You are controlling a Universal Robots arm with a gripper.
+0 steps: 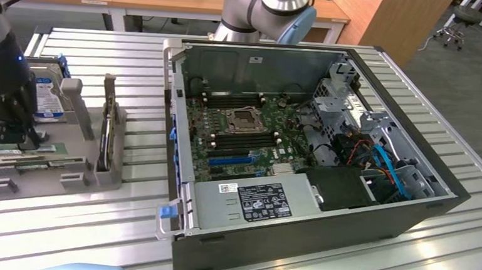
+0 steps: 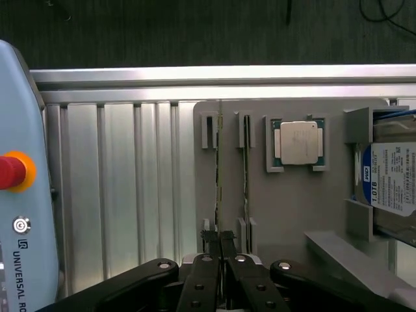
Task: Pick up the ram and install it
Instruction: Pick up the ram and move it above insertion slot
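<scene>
Green ram (image 2: 219, 169) clamped above its tray.
Your fingers (image 2: 227, 242) are clenched on the ram's end; it hangs on edge above the grey tray (image 2: 292, 208), at the exterior view's left.

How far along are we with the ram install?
Done: the claw is shut on the ram, which is lifted out of the slots of the grey holder. In hand: that stick. Left: the whole install, since the stick is still apart from the open computer case.
</scene>
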